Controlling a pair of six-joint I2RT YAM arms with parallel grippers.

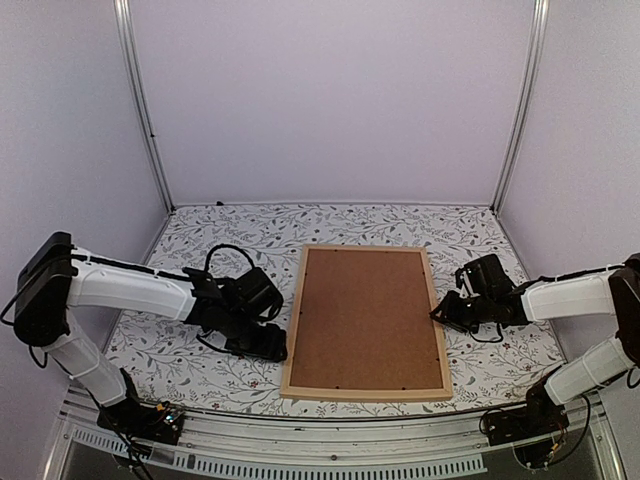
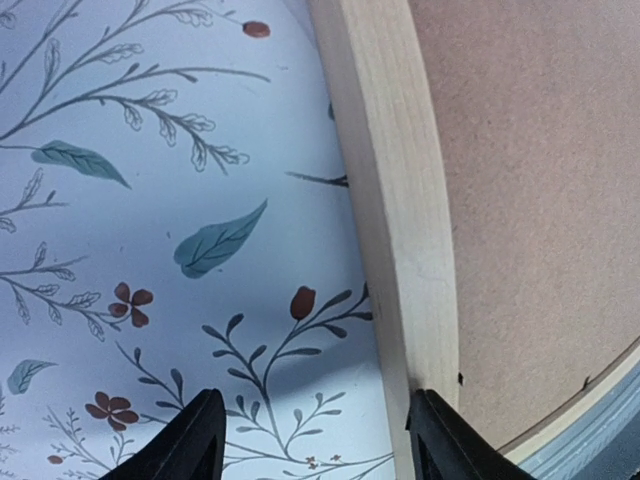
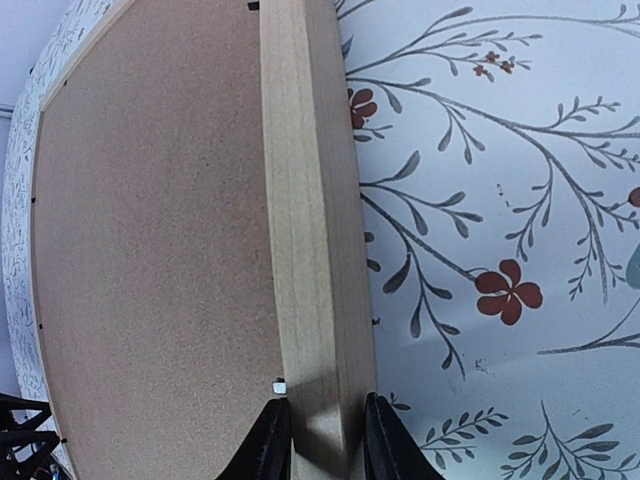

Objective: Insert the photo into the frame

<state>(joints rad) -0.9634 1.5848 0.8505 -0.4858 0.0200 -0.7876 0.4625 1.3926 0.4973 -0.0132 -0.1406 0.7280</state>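
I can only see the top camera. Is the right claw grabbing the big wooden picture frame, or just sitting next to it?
Observer: Grabbing. The right gripper has one finger against each side of the large rectangular light-wood frame, on its strip.
Operator: And the left claw?
Observer: The left gripper is open, holding nothing: one finger over the frame's strip, the other over the white flowered tablecloth.

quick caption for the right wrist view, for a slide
Right claw straddling the light wood rail of the frame, brown backing board on one side, floral tablecloth on the other.
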